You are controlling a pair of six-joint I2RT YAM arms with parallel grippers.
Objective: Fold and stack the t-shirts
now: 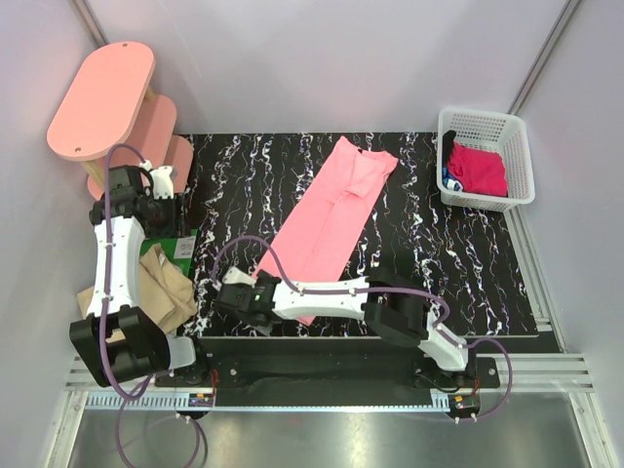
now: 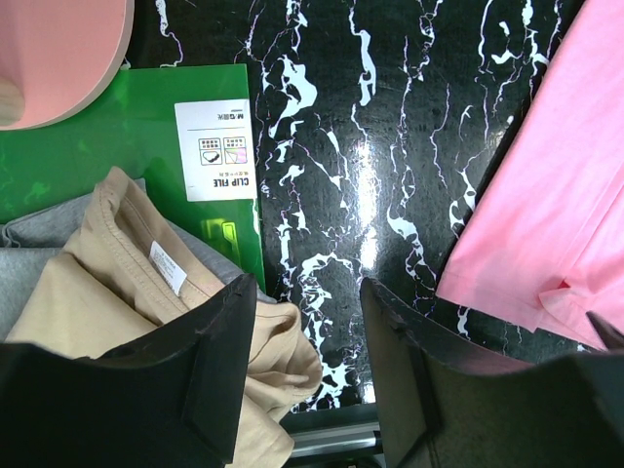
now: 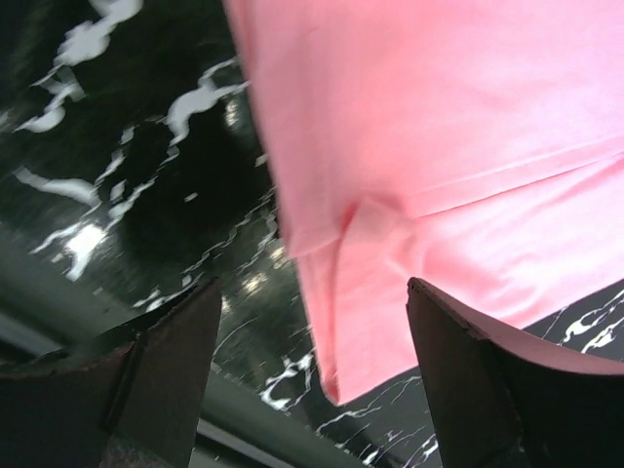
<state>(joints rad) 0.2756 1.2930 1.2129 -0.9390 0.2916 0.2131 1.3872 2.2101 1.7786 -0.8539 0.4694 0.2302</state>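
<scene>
A salmon-pink t-shirt [image 1: 331, 219] lies folded into a long strip, running diagonally across the black marbled table [image 1: 439, 253]. Its near corner [image 3: 361, 292] sits between the fingers of my right gripper [image 3: 312, 288], which hangs open just above it at the table's front edge [image 1: 234, 297]. A tan t-shirt [image 1: 166, 283] lies crumpled at the front left. My left gripper [image 2: 307, 285] hovers half open above the edge of the tan shirt [image 2: 117, 283], with nothing between its fingers. A magenta-red t-shirt [image 1: 478, 168] is bunched in the basket.
A white lattice basket [image 1: 512, 146] stands at the back right. Pink oval shelf boards [image 1: 102, 97] rise at the back left. A green clip file [image 2: 117, 136] and grey cloth [image 2: 29, 263] lie under the tan shirt. A metal rail runs along the near edge.
</scene>
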